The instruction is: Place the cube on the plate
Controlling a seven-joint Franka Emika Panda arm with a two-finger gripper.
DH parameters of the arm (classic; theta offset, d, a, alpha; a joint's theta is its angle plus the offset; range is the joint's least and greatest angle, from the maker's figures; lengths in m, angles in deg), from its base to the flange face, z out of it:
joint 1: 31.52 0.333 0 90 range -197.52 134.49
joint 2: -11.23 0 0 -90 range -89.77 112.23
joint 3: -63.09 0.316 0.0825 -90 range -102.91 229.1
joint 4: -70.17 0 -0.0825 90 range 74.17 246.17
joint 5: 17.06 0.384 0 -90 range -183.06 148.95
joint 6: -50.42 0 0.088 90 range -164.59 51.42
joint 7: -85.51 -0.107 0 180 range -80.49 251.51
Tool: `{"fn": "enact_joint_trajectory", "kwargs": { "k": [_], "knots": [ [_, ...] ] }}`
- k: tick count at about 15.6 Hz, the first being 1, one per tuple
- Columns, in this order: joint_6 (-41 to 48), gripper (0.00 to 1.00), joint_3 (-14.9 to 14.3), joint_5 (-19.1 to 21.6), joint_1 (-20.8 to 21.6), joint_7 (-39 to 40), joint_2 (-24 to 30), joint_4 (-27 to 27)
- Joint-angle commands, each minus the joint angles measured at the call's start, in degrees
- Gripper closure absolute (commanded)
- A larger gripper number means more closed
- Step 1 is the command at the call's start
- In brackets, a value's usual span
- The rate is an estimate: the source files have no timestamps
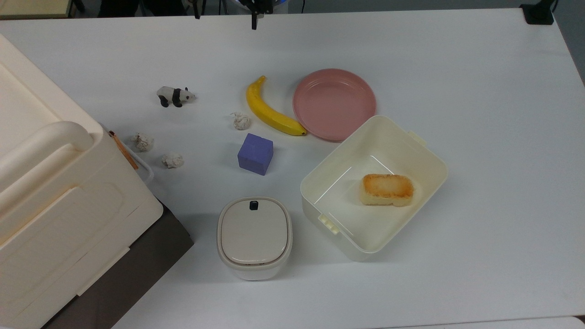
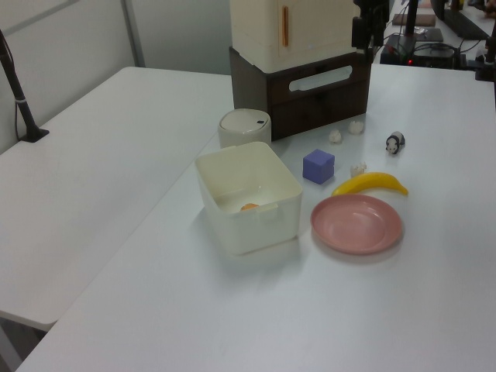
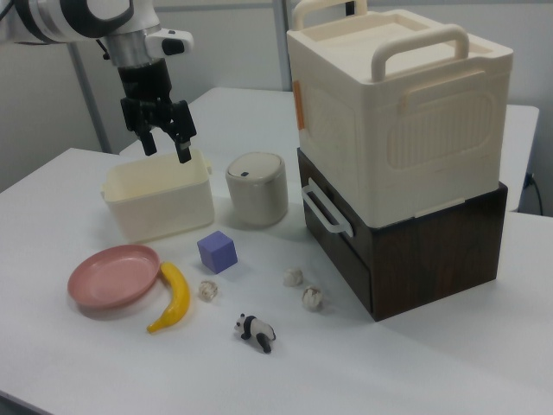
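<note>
The blue-purple cube rests on the white table, just below the banana in the top view. The salmon-pink plate lies bare to the cube's upper right in the top view, touching the banana's tip. My gripper hangs high in the air, open, with nothing between its fingers. In the right view it hovers above the cream tub, well away from the cube. In the top view it sits at the top edge.
A banana lies between cube and plate. A cream tub holding a golden loaf stands beside the plate. A lidded canister, a toy panda, three paper balls and a large cream box on a dark base crowd the top view's left.
</note>
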Motion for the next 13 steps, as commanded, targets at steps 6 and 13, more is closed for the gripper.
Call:
{"fn": "enact_joint_trajectory", "kwargs": {
  "k": [6, 13],
  "knots": [
    [1.76, 0.0, -0.26, 0.89, 0.25, 3.27, 0.53, -0.44],
    [3.87, 0.0, -0.35, 0.89, 0.25, 5.02, 0.62, -0.26]
  ]
}}
